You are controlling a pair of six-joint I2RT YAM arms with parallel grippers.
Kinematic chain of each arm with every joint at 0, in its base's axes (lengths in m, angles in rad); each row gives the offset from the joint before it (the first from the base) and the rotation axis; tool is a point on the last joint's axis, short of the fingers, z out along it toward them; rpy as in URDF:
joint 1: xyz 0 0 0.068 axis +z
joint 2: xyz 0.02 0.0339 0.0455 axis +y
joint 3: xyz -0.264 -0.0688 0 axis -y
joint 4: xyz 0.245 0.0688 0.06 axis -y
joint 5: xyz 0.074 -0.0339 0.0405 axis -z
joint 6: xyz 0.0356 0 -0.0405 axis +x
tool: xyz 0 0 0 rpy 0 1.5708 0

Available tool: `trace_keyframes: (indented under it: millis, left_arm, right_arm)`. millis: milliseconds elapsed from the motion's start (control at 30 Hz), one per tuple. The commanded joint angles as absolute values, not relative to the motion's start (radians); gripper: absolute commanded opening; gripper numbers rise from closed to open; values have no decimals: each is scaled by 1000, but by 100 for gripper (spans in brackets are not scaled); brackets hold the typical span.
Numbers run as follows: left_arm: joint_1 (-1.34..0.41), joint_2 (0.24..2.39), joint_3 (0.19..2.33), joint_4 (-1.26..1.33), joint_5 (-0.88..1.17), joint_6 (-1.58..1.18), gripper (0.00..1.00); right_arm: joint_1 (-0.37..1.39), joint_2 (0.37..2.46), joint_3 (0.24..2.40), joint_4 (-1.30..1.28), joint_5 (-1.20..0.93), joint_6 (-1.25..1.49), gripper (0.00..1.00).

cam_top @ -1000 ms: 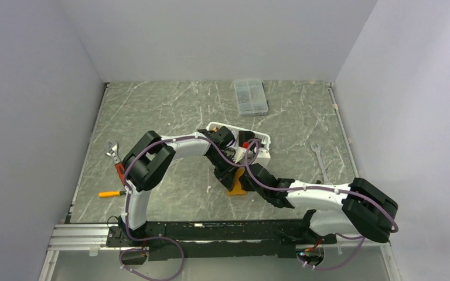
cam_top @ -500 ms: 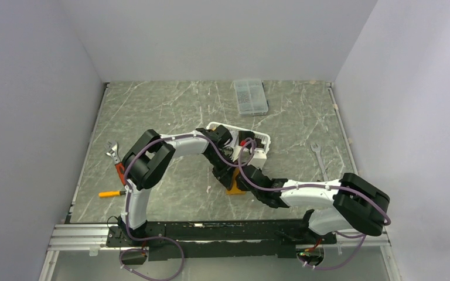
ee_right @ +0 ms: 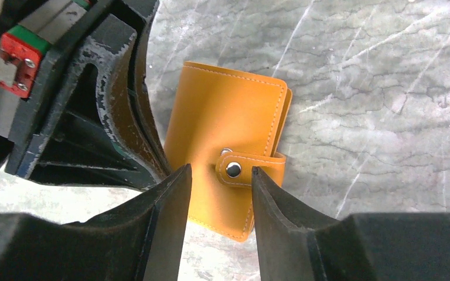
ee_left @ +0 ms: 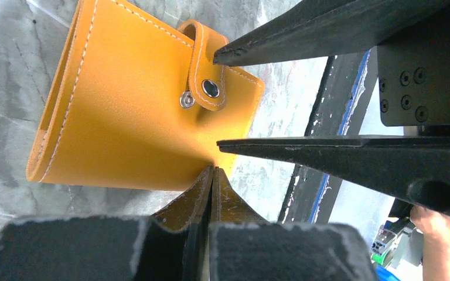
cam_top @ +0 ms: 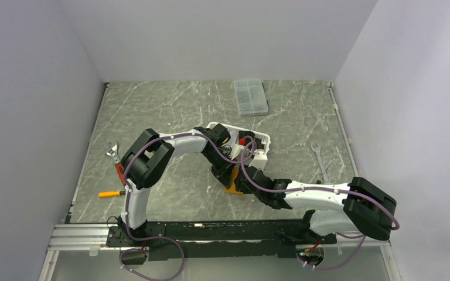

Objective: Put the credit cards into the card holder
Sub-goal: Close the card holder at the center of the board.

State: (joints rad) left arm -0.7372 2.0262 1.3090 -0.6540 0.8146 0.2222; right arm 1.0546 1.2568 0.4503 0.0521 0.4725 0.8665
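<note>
The orange card holder (cam_top: pixel 233 189) lies closed on the table, its snap tab (ee_right: pixel 249 167) unfastened; it also shows in the left wrist view (ee_left: pixel 129 111). My left gripper (ee_left: pixel 212 171) is shut, with its tips touching the holder's edge and nothing visible between them. My right gripper (ee_right: pixel 220 171) is open, and its fingers (ee_right: pixel 170 199) stand on either side of the snap tab, just above the holder. Both grippers meet over the holder in the top view, the left (cam_top: pixel 225 174) and the right (cam_top: pixel 244 184). No credit cards are in view.
A white slotted basket (cam_top: pixel 259 140) stands right behind the grippers. A clear compartment box (cam_top: pixel 250 96) is at the back. A wrench (cam_top: pixel 319 156) lies at the right. An adjustable wrench (cam_top: pixel 112 150) and an orange-handled screwdriver (cam_top: pixel 111 193) lie at the left.
My right arm has shifted a little, its elbow swinging left and then back right, while its gripper stays at the holder. My left arm has barely moved.
</note>
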Motion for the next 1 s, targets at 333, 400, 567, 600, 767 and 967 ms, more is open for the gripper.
trace_keyframes:
  millis: [333,400,567,600,767,967]
  left_arm:
    - [-731,2055,1301,-640,774,236,3]
    - [-729,2054,1302,-641,775,236,3]
    - [-728,2056,1306,-640,779,234,3]
    - [-727,2056,1307,-640,779,234,3]
    - [-728,2056,1306,-637,780,231,3]
    - [-728,2051,1297,-633,784,229,2]
  right_arm:
    - [1090,1330,653,-154,523,757,38]
    - [1097,1360,681,-185,533,755,36]
    - [1122,1395,740,-264,561,745,35]
    - [1125,1403,751,-282,564,745,34]
    - [1144,1462,828,-388,592,765,23]
    - [1147,1458,833,-394,614,789,8]
